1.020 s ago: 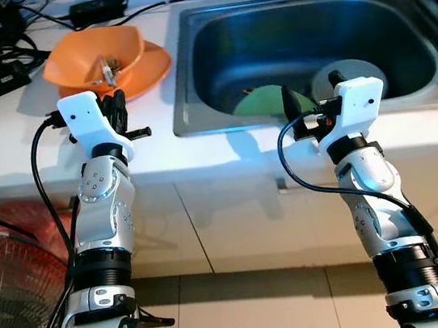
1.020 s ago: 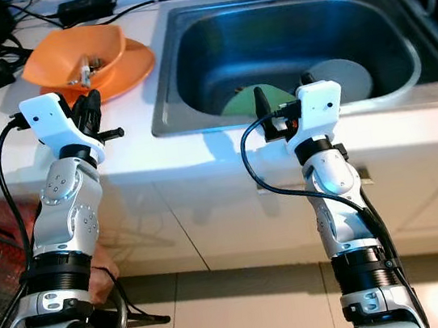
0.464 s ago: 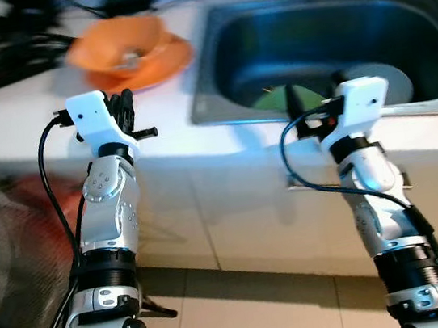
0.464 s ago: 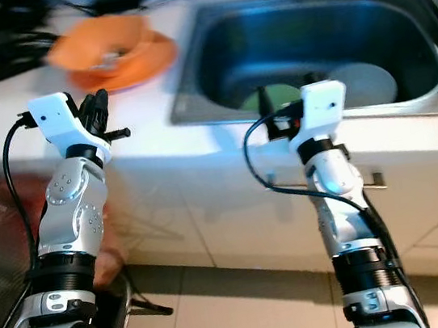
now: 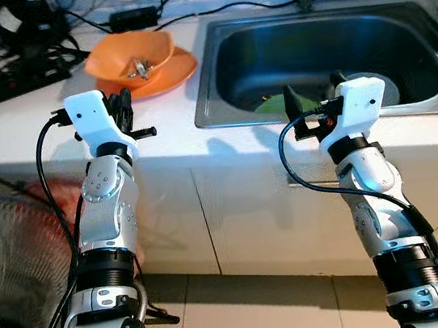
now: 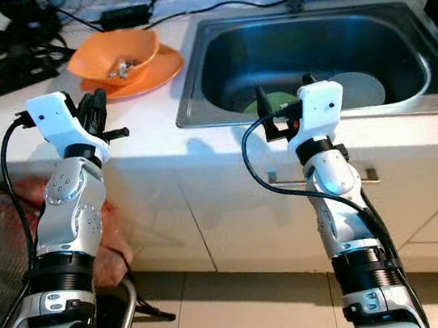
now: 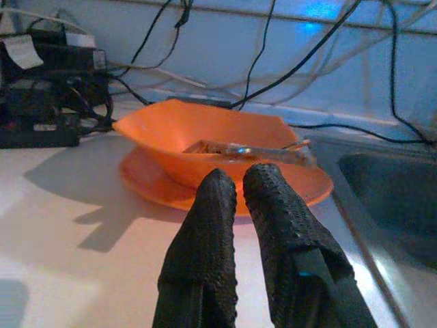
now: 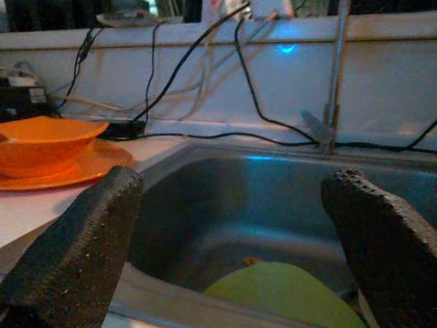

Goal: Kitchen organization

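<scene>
Two grippers are hovering at the counter edge: the left gripper (image 7: 235,195), fingers pressed together, is pointing at the orange plastic bowl (image 5: 128,54) (upper left). The right gripper (image 5: 313,95), fingers spread wide, is facing the stainless steel sink (image 5: 220,58) holding a green plate (image 8: 287,292).

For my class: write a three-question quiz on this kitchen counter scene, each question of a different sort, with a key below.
1. True or false: the orange bowl stands on an orange plate on the counter beside the sink.
2. Which gripper has its fingers spread wide? A) left gripper B) right gripper
3. Fill in: the dish in the sink lying nearest the right gripper is coloured ____.

Key
1. True; the bowl, with some scraps in it, rests on the plate.
2. B; the left gripper's fingers are pressed together and hold nothing.
3. Green; the green plate lies next to a grey plate.
</scene>
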Robot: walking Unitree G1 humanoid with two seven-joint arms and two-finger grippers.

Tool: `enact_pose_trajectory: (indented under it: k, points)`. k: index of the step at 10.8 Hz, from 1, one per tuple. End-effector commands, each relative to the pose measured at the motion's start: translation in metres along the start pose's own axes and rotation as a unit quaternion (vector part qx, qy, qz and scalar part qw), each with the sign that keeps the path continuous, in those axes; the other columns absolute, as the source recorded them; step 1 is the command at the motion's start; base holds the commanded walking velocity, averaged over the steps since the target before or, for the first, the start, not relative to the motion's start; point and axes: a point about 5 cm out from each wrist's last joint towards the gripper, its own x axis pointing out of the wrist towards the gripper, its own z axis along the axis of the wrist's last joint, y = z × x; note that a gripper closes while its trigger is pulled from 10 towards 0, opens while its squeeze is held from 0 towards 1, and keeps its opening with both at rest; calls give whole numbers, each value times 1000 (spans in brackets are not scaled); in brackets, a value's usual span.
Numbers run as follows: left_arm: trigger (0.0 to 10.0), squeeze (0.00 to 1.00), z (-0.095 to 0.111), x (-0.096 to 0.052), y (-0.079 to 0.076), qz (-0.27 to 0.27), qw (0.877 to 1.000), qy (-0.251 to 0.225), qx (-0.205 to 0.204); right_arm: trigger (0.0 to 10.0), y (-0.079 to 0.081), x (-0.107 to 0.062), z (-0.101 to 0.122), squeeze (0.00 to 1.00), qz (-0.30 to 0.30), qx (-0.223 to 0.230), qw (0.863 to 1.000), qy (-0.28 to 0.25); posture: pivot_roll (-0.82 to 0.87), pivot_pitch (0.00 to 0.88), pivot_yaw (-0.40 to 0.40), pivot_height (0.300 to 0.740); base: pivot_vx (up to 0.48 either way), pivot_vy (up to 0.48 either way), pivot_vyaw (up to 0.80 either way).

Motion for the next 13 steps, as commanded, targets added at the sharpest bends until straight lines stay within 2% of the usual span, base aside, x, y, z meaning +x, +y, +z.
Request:
enact_pose_trajectory:
  k: [1,7,13]
  points:
    - [10000,0,2,0,2,3,1000,-5,7,10000,0,0,-1,0,0,-1,1000,1,49,126,67,740,274,0,0]
    - [10000,0,3,0,1,0,1000,-6,7,10000,2,0,-1,0,2,1,1000,2,50,125,67,740,273,0,0]
    - [10000,0,2,0,2,3,1000,-6,8,10000,1,0,-2,0,3,-3,1000,3,50,133,65,740,140,0,0]
